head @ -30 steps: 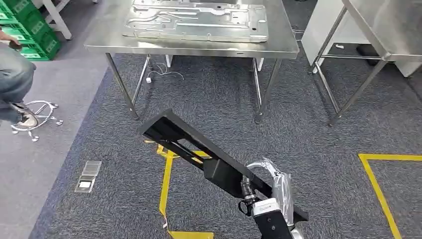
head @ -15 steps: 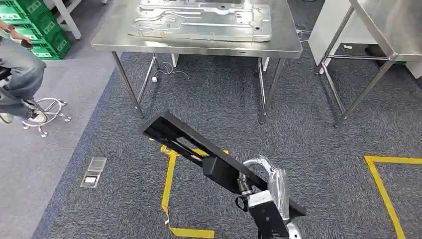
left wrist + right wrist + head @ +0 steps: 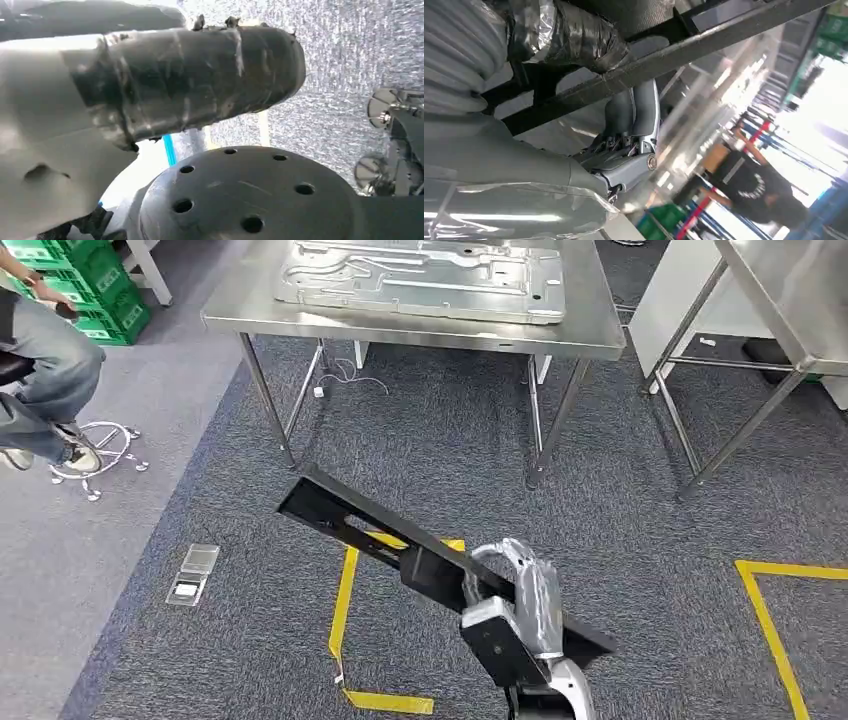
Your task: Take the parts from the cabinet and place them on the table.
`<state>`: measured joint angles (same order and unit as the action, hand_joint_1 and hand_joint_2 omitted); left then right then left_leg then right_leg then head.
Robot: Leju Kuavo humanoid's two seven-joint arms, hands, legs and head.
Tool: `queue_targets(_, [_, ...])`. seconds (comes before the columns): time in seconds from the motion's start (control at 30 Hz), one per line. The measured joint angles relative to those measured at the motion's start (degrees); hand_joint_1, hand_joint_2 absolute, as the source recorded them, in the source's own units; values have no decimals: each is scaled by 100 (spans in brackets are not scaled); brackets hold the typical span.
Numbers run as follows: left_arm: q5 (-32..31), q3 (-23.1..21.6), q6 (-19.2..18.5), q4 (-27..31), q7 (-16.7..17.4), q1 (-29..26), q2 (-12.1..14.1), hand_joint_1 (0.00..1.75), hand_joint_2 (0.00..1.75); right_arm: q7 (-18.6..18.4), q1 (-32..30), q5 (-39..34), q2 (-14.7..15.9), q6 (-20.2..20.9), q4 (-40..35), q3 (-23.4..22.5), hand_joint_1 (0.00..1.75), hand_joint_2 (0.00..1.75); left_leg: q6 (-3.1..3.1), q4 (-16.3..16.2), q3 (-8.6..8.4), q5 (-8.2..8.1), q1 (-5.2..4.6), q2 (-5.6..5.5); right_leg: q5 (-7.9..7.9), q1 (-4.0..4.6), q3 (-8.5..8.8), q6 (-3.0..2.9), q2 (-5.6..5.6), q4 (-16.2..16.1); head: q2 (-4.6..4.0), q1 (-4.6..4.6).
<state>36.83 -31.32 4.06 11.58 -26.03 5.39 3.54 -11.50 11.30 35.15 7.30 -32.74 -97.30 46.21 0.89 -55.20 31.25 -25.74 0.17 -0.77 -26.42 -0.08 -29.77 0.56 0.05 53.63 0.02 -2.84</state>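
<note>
Right hand point(image 3: 525, 595) fingers clasped, forearm raised

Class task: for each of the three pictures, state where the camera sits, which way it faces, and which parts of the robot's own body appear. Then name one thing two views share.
Head view: high on the body, facing forward and down at carpet and the steel table; the right hand grips the black part.
Left wrist view: behind the left hand, facing the carpet.
Right wrist view: behind the right hand, turned, looking past the black part.
Shared: head and right wrist views both show the black part.
</note>
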Motion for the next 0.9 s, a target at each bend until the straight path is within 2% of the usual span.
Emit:
queue_targets(0.1, [-17, -76, -44, 0, 7, -2, -9, 0, 0, 0, 228, 41, -107, -42, 190, -4, 175, 175, -95, 56, -22, 9, 34, -7, -21, 20, -31, -64, -22, 45, 0, -15])
queue_targets(0.13, [-17, -94, -44, 2, 7, 0, -4, 0, 0, 2, 271, 35, -133, -48, 214, -4, 175, 175, -142, 53, -35, -29, 23, -6, 20, -10, 55, -105, -24, -30, 0, -9])
queue_targets(0.17, [-17, -98, -46, 2, 2, -4, 2, 0, 0, 2, 305, 33, -168, -61, 240, -7, 175, 175, -161, -67, -23, -62, 33, 16, 27, -28, 110, -129, -44, -89, 0, -28])
queue_targets(0.23, [-17, -122, -50, 4, 7, -6, 2, 0, 0, 0, 406, 26, -214, -116, 275, -7, 175, 175, -189, -814, 374, -383, 40, 19, -5, -30, 172, -179, -54, -98, 0, -50])
queue_targets(0.27, [-17, -135, -50, 4, 9, -11, 2, 0, 0, -18, 443, 28, -229, -146, 292, -7, 175, 175, -203, -1358, 692, -566, 41, 20, -42, -29, 206, -193, -57, -95, 0, -50])
queue_targets(0.3, [-17, -146, -50, 4, 9, -20, 2, 0, 0, -26, 461, 28, -231, -162, 308, -7, 175, 175, -215, -1773, 966, -634, 42, 22, -86, -27, 246, -194, -60, -94, 0, -48])
queue_targets(0.33, [-17, -159, -50, 4, 9, -32, 2, 0, 0, -28, 467, 28, -236, -173, 325, -7, 175, 175, -228, -1880, 1093, -556, 45, 26, -131, -28, 297, -189, -59, -90, 0, -55])
queue_targets(0.37, [-17, -186, -50, 4, 9, -41, 2, 0, 0, -35, 470, 28, -251, -173, 347, -7, 175, 175, -227, -1710, 1074, -333, 50, 38, -187, -29, 366, -182, -57, -90, 0, -52])
queue_targets(0.4, [-17, -203, -50, 4, 4, -41, 4, 0, 0, -35, 481, 28, -262, -173, 362, -4, 175, 175, -220, -1300, 937, -17, 55, 47, -252, -31, 453, -168, -54, -89, 0, -52])
queue_targets(0.43, [-17, -210, -50, 4, 4, -41, 9, 0, 0, -35, 491, 30, -262, -173, 373, 0, 175, 175, -207, -750, 723, 340, 56, 67, -330, -34, 555, -140, -54, -89, 0, -52])
queue_targets(0.47, [-17, -214, -50, 4, 7, -41, 11, 0, 0, -35, 501, 30, -262, -173, 378, -2, 175, 175, -192, -322, 561, 585, 56, 92, -400, -34, 623, -113, -58, -90, 0, -52])
queue_targets(0.5, [-17, -227, -52, 2, 11, -39, 11, 0, 0, -33, 527, 26, -262, -177, 389, -2, 175, 175, -175, -236, 449, 417, 23, 107, -485, 11, 602, -59, -60, -94, 0, -48])
queue_targets(0.53, [-17, -229, -52, 4, 20, -21, 7, 0, 0, -33, 540, 24, -264, -184, 391, -2, 175, 175, -105, -103, 378, 301, 23, 101, -522, 7, 620, -23, -66, -88, 0, -50])
queue_targets(0.57, [-17, -236, -52, 4, 13, -24, 2, 0, 0, -33, 548, 26, -266, -190, 393, -2, 175, 175, -82, -104, 386, 275, 18, 80, -538, 6, 665, -1, -84, -149, 0, -37])
queue_targets(0.6, [-17, -238, -52, 4, 13, -25, 0, 0, 0, -33, 548, 26, -275, -195, 393, 0, 175, 175, -27, -101, 387, 226, 18, 66, -490, 7, 740, 38, -84, -99, 0, -52])
queue_targets(0.63, [-17, -240, -52, 4, 13, -28, -9, 0, 0, -33, 560, 26, -277, -199, 393, 0, 175, 175, 10, -96, 341, 200, 35, 59, -491, 6, 728, 55, -83, -56, 0, -48])
queue_targets(0.7, [-17, -242, -52, 7, -2, -42, -28, 0, 0, -31, 571, 28, -277, -203, 393, -2, 175, 175, 53, -58, 228, 137, 62, 35, -471, 5, 486, 84, -68, 385, 0, -35])
queue_targets(0.73, [-17, -242, -52, 7, -2, -41, -35, 0, 0, -31, 596, 24, -280, -214, 393, -2, 175, 175, 87, -39, 175, 92, 61, 33, -565, -1, 50, 127, -55, 1052, 0, -24])
queue_targets(0.77, [-17, -242, -52, 7, 0, -41, -35, 0, 0, -31, 594, 24, -280, -216, 393, -2, 175, 175, 96, -36, 156, 71, 61, 29, -658, -3, -169, 141, -52, 1338, 0, -37])
queue_targets(0.8, [-17, -245, -52, 7, 4, -39, -37, 0, 0, -31, 578, 19, -280, -219, 395, -2, 175, 175, 99, -27, 99, 18, 60, 5, -874, -2, -568, 159, -40, 1795, 0, -26])
queue_targets(0.83, [-17, -249, -52, 7, 4, -44, -37, 0, 0, -22, 564, 15, -280, -221, 411, 0, 175, 175, 98, -24, 28, -48, 57, -11, -1067, -1, -820, 160, -30, 1991, 0, -31])
queue_targets(0.87, [-17, -253, -57, 7, 4, -53, -37, 0, 0, -15, 561, 4, -277, -223, 424, 0, 175, 175, 98, -24, -51, -106, 51, -27, -1120, -1, -936, 148, -25, 1981, 0, -28])
queue_targets(0.9, [-17, -264, -61, 7, 4, -72, -39, 0, 0, -11, 558, -13, -275, -223, 441, 0, 175, 175, 100, -18, -203, -215, 34, -42, -982, 4, -980, 106, -24, 1710, 0, -28])
